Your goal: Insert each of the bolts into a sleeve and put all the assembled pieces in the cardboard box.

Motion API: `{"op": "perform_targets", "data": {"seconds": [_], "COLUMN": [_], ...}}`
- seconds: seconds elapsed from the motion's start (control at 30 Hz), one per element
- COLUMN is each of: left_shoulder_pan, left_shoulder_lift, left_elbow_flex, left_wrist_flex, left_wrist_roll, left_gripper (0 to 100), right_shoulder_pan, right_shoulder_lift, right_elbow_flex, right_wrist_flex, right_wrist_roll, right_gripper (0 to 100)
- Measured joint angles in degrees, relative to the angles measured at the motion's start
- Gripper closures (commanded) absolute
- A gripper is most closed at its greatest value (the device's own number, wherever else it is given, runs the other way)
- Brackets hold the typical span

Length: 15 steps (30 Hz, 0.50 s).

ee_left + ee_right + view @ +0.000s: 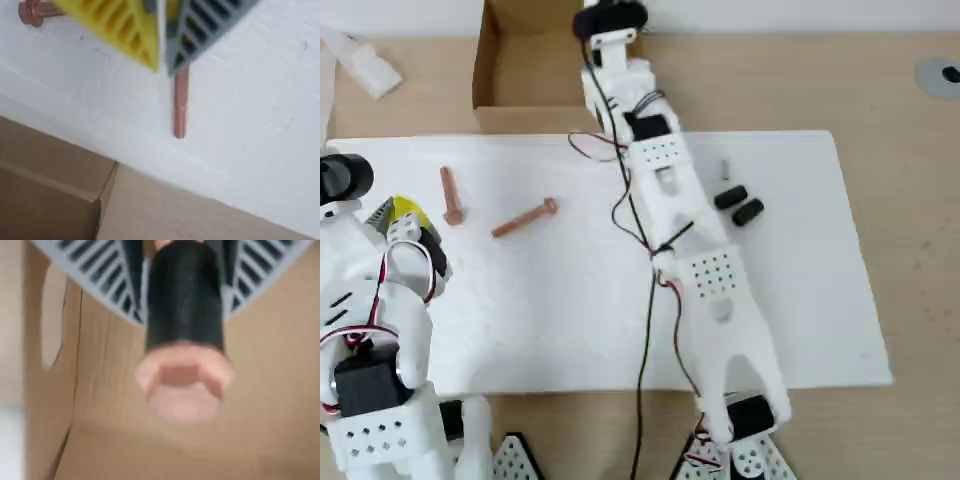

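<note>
The right arm and left arm are showing white plastic dotted with holes. Red and black wires are running along the right one, back from its wrist. Red-and-white wire loops are hanging behind the left wrist — the left gripper is showing a yellow finger and a grey finger, both ribbed.

The right arm lies aslant over the white mat, from 5 o'clock to the cardboard box at 11, splitting the room. The right gripper, clamped on a sleeved bolt, hangs at the box's mouth. Two bolts block between 9 and 10; the left arm blocks 8. Bare mat lies at 7. Two sleeves crowd the right arm between 2 and 3, with open mat beyond.
</note>
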Motion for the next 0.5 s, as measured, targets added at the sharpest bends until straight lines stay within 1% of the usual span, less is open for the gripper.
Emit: {"op": "perform_targets", "data": {"seconds": [0.03, 0.1, 0.27, 0.33, 0.4, 0.5], "left_shoulder_pan": [0.0, 0.0, 1.1, 1.1, 1.1, 1.1], "left_shoulder_lift": [0.0, 0.0, 0.0, 0.0, 0.0, 0.3], "left_elbow_flex": [0.2, 0.3, 0.4, 1.1, 1.7, 3.1], "left_wrist_flex": [0.0, 0.0, 0.1, 0.1, 0.1, 0.1], "left_wrist_roll": [0.0, 0.0, 0.0, 0.0, 0.0, 0.0], "left_gripper": [100, 100, 99, 96, 90, 85], "right_shoulder_pan": [0.0, 0.1, 0.1, 0.1, 0.1, -0.4], "right_shoulder_lift": [1.8, 4.3, 6.3, 6.6, 6.6, 6.6], "right_elbow_flex": [-1.3, -3.9, -10.0, -12.0, -13.5, -15.7], "right_wrist_flex": [0.8, 2.9, 10.4, 13.6, 16.3, 19.5], "right_wrist_roll": [0.8, 1.8, 3.6, 3.6, 4.0, 4.2], "right_gripper": [97.9, 92.5, 71.5, 65.3, 62.0, 61.6]}}
